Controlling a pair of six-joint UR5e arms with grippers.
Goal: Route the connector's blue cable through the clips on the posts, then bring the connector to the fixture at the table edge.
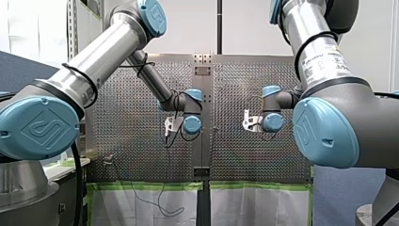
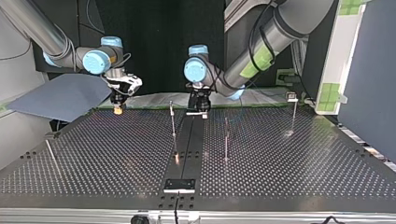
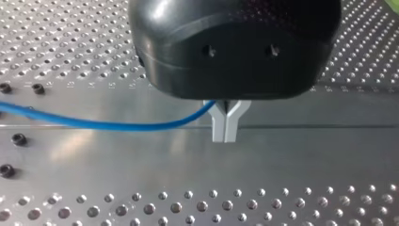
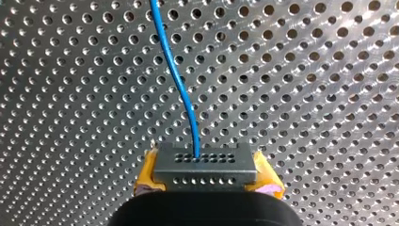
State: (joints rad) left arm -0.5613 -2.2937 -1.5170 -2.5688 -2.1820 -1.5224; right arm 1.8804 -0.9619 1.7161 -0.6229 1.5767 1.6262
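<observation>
In the right wrist view my right gripper (image 4: 207, 184) is shut on a dark grey connector (image 4: 205, 164), held between its yellow pads (image 4: 149, 175). The blue cable (image 4: 181, 89) leaves the connector's face and runs away over the perforated plate. In the left wrist view my left gripper (image 3: 225, 135) has its metal fingers shut on the blue cable (image 3: 108, 125), which trails off to one side just above the table's centre strip. In the top view my right gripper (image 2: 118, 109) hangs at the back left and my left gripper (image 2: 198, 111) at the back centre, both just above the table.
Thin upright posts stand on the table: one (image 2: 173, 125) left of the centre strip, one (image 2: 226, 139) right of it, one (image 2: 293, 115) at the back right. A black fixture plate (image 2: 179, 185) lies at the near edge. A grey sheet (image 2: 56, 97) lies beyond the top view's back left corner.
</observation>
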